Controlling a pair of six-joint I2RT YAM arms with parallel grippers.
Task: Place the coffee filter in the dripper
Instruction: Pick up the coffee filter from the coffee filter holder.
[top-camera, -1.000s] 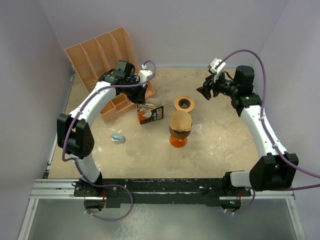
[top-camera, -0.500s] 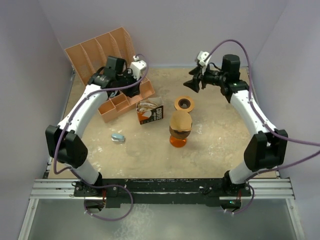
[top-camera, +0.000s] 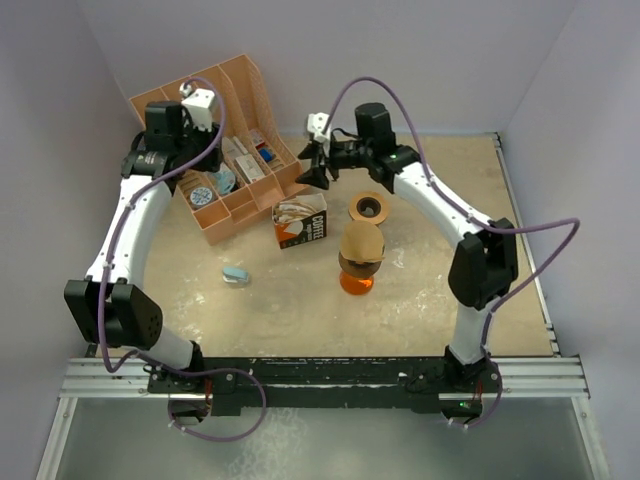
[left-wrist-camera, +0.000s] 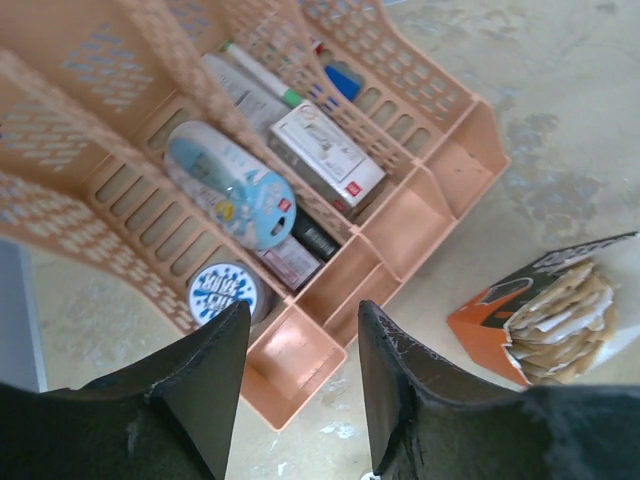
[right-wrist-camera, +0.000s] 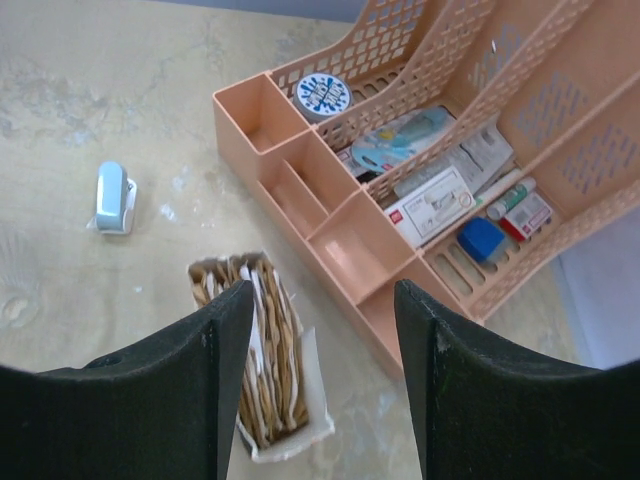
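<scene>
Left pincer (left-wrist-camera: 300, 315): released, its dark fingers spread with nothing between them. It hangs over the organizer (top-camera: 232, 213), which fills the far-left corner of the table (top-camera: 440, 270).
Right pincer (right-wrist-camera: 322, 295): released as well, with a wide gap and nothing in it. It is over the organizer's right end, on the far side of the filter box (top-camera: 300, 222) (its own camera looks down on both).
Filter box: open, standing near the middle of the table just off the organizer's near right corner, with tan filters packed on edge inside.
Dripper (top-camera: 357, 281): orange, upright near the middle of the table, right of the filter box and apart from it.
Filter (top-camera: 361, 242): a tan rounded shape sits in the top of the dripper (it looks like a seated filter, but is too small to be sure).
Brown ring (top-camera: 368, 207): flat on the table just on the far side of the dripper.
Blue-grey clip (top-camera: 236, 274): lies toward the left edge, on the near side of the organizer.
Organizer contents: a round blue-and-white tin (left-wrist-camera: 221, 294), a pale blue packet, white boxes and a green-capped marker.
</scene>
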